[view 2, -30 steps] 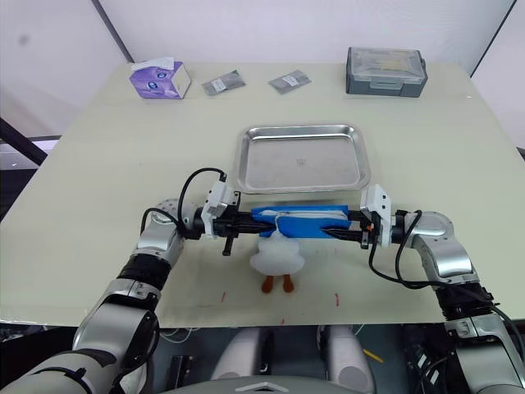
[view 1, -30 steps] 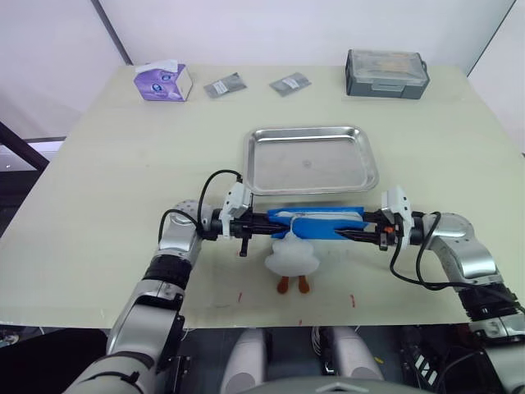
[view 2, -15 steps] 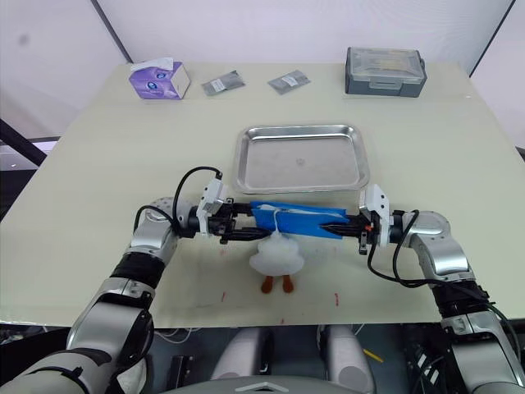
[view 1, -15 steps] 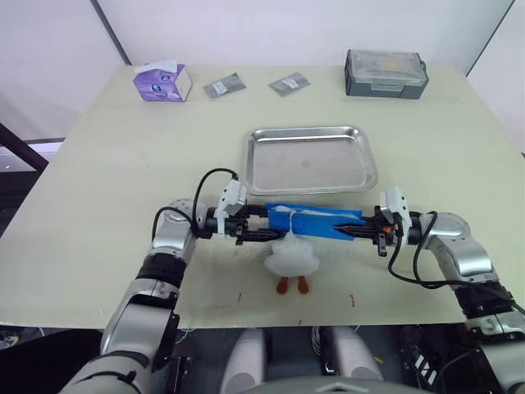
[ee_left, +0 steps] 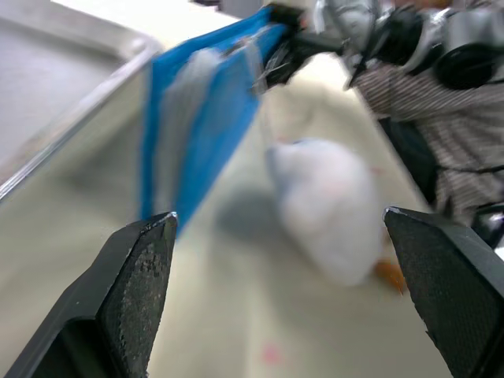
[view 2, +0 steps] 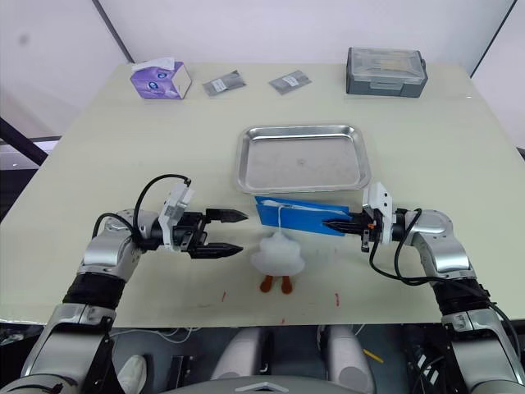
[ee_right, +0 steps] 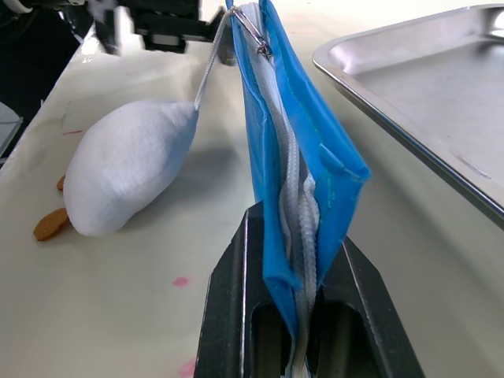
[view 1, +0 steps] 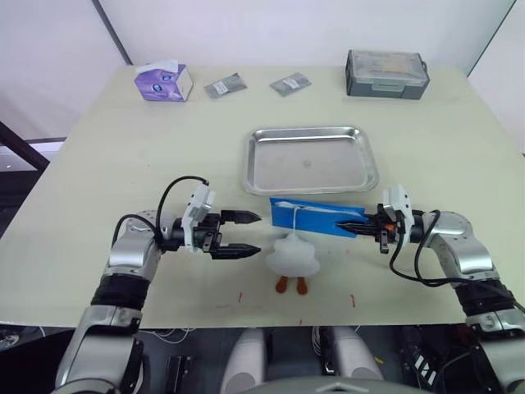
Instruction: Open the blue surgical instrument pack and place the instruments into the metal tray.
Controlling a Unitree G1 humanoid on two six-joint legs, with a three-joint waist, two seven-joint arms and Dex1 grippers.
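From the head camera, your right gripper (view 1: 362, 224) is pinched on the right end of the blue surgical instrument pack (view 1: 316, 217), holding it just off the tabletop (view 1: 98, 172) beside the near rim of the metal tray (view 1: 310, 159), while your left gripper (view 1: 248, 234) hangs spread wide and empty, a little apart from the pack's free left end. A white plush duck (view 1: 291, 256) lies right under the pack, joined to it by a thin cord, so bring the left fingers in to the toy, take hold of it, and keep the right grip firm as you pull. The instruments cannot be made out from here. In the left wrist view, both fingertips (ee_left: 142, 272) frame the duck with the pack off to its left; line the duck up midway between them before closing. In the right wrist view, the pack's zip (ee_right: 285, 181) runs up from between the clamped fingers and the tray's rim (ee_right: 409, 134) sits close alongside. The view does not show whether the zip is undone, and the contents stay hidden.
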